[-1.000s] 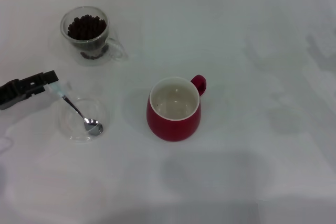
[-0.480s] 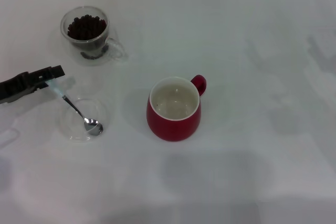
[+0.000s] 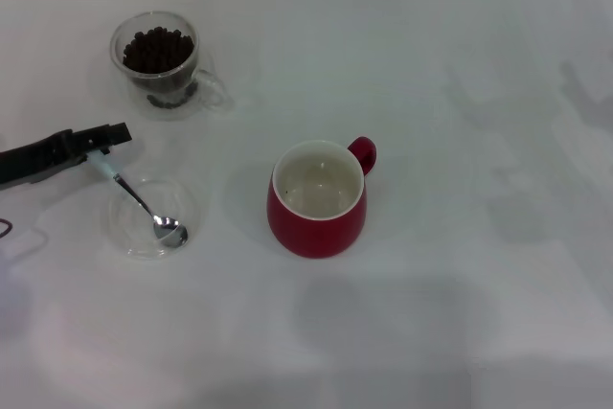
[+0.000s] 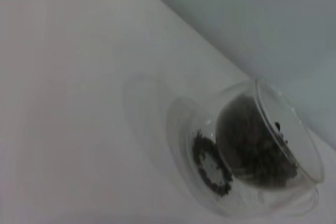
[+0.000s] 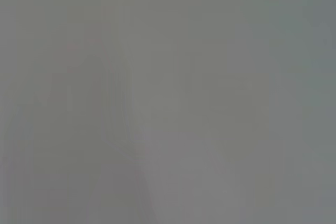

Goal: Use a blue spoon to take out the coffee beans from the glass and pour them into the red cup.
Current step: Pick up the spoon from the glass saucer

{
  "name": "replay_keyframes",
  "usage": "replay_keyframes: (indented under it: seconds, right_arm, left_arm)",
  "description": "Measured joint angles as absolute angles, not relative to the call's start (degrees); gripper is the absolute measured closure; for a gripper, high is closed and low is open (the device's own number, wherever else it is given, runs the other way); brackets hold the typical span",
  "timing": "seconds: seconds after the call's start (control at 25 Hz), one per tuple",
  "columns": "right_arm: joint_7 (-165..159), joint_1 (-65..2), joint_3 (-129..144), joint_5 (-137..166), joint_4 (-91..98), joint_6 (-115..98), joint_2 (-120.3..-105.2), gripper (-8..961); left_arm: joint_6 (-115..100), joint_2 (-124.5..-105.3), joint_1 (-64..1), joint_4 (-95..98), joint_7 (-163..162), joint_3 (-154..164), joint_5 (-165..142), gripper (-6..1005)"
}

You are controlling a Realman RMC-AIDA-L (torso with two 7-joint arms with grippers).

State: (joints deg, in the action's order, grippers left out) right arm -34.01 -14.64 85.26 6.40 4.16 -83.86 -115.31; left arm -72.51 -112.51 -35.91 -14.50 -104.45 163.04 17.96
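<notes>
White tabletop fills the view. At far left the left gripper (image 3: 107,141) sits at the pale handle of the blue spoon (image 3: 144,200); whether it grips, I cannot tell. Its bowl rests in a clear saucer (image 3: 124,237). Behind stands the glass (image 3: 158,64) of coffee beans (image 3: 159,49); the red cup (image 3: 317,200) waits, centre. Picking up the spoon seems in hand; next, carry it to the glass.
</notes>
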Motion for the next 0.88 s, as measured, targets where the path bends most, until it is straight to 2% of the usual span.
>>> replay_keyframes:
  seconds: [0.04, 0.16, 0.88]
  right_arm:
    - [-34.0, -14.6, 85.2, 6.4, 4.2, -83.9, -115.31, 88]
    - [-34.0, -14.7, 85.1, 6.3, 4.2, -83.8, -115.31, 88]
    - [-34.0, -14.8, 85.1, 6.2, 4.4, -83.8, -115.31, 87]
  left_arm:
    - [-72.5, -112.51, -35.9, -14.5, -104.4, 163.0, 18.3, 221]
    - [-72.4, -112.51, -35.8, -14.5, -104.3, 163.0, 19.0, 422]
    - [-70.9, -113.03, -35.8, -14.5, -103.2, 163.0, 18.9, 717]
